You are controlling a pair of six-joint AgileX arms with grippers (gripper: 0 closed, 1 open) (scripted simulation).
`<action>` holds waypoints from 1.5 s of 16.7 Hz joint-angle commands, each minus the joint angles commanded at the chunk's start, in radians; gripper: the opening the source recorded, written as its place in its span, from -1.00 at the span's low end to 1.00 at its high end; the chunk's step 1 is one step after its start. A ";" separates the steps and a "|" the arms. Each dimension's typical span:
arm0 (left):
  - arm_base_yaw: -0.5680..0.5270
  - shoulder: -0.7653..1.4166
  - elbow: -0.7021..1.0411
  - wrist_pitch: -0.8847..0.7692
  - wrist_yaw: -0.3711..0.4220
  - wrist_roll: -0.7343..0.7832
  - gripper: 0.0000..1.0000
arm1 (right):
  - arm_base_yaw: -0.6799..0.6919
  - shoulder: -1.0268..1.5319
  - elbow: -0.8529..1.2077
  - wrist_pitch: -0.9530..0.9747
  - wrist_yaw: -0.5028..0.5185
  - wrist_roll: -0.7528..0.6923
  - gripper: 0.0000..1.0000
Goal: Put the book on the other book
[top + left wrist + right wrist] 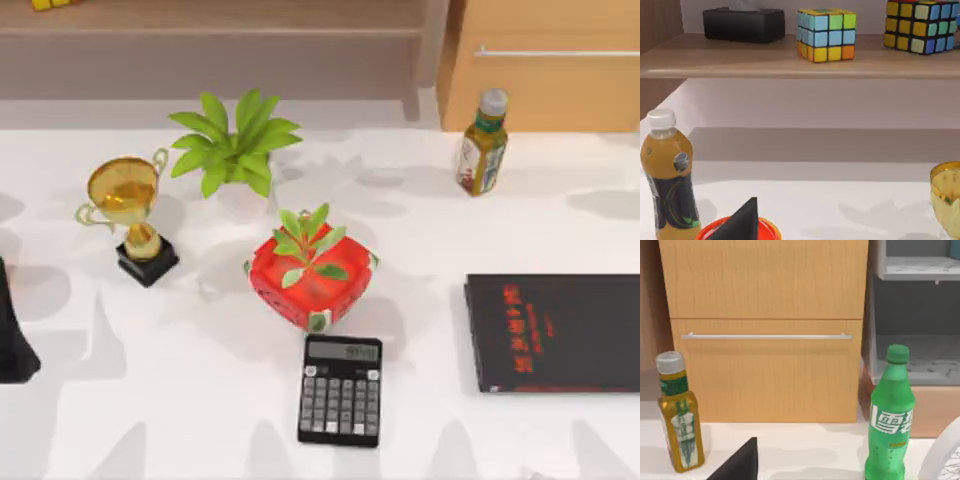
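- Step in hand, as a guess: the very start, with nothing gripped and the reach for the book not yet begun.
- Other book lying flat, red characters up, well apart from the calculator toward the table's right edge, cover bare.
- Place of the teal book relative to the calculator: cannot tell.
- Left arm parked far out from the calculator at the table's left edge; left gripper facing a shelf, opening impossible to tell.
- Right gripper facing a wooden drawer front, a yellow bottle and a green bottle; wide or narrow, cannot tell.
- Red pot just behind the calculator, trophy farther off toward the left arm's side.
- Next move, by judgement: find the teal book, open wide for its thick spine, grip, lift clear of the calculator and pot, then lower squarely onto the black cover.
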 joint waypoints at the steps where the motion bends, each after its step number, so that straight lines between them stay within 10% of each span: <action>1: 0.000 0.000 0.000 0.000 0.000 0.000 1.00 | 0.000 0.000 0.000 0.000 0.000 0.000 1.00; 9: 0.000 0.000 0.000 0.000 0.000 0.000 1.00 | -0.092 0.296 0.268 0.120 -0.077 -0.001 1.00; 25: 0.000 0.000 0.000 0.000 0.000 0.000 1.00 | -0.435 1.897 1.332 0.550 -0.407 -0.004 1.00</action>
